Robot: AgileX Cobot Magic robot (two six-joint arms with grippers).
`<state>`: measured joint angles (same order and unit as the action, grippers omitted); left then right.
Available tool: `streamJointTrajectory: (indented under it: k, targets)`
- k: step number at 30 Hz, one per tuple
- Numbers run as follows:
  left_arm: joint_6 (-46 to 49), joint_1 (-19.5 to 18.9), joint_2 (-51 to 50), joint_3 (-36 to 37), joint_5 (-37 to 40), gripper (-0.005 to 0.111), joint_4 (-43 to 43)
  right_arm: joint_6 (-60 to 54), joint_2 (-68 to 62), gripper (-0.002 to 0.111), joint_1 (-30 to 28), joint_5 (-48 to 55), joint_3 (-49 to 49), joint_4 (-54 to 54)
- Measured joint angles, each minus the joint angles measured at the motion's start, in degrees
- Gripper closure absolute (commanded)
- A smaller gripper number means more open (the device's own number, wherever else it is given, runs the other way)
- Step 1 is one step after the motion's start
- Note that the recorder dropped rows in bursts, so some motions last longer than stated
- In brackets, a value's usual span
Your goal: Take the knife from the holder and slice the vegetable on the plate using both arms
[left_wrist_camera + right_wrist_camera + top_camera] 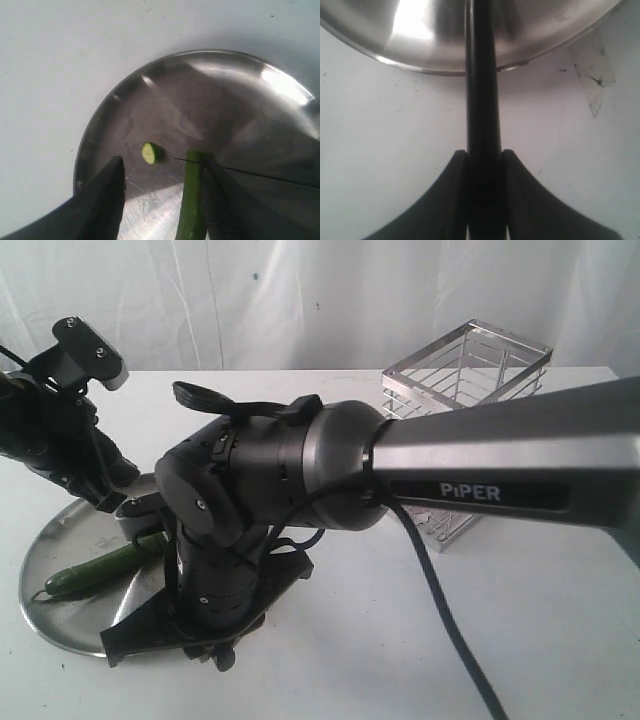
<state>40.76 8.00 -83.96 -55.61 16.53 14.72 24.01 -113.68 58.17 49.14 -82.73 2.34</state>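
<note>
The steel plate (50, 615) lies at the front left of the table. On it rests the dark green vegetable (100, 570), with a cut slice (150, 153) a little way off its end. My left gripper (162, 160) stands open over the plate; the vegetable (192, 205) lies well below its fingers, and neither finger (100, 200) touches it. The right gripper (483, 152) is shut on the black handle of the knife (482, 75), which reaches over the plate rim (420, 65). The thin blade edge (260, 175) crosses the vegetable's cut end.
The silver wire holder (465, 390) stands at the back right, with nothing showing in it. The big PiPER arm (480, 470) spans the middle of the exterior view and hides part of the plate. A white backdrop hangs behind the table.
</note>
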Motion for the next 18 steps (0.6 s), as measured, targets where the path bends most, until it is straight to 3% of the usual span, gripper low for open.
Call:
streamJointTrajectory:
  k: [18]
  targets:
    - [-0.2, 0.0, 0.0, 0.0, 0.1, 0.056, 0.4, 0.0, -1.2, 0.108, 0.1, -1.8, 0.0, -1.2]
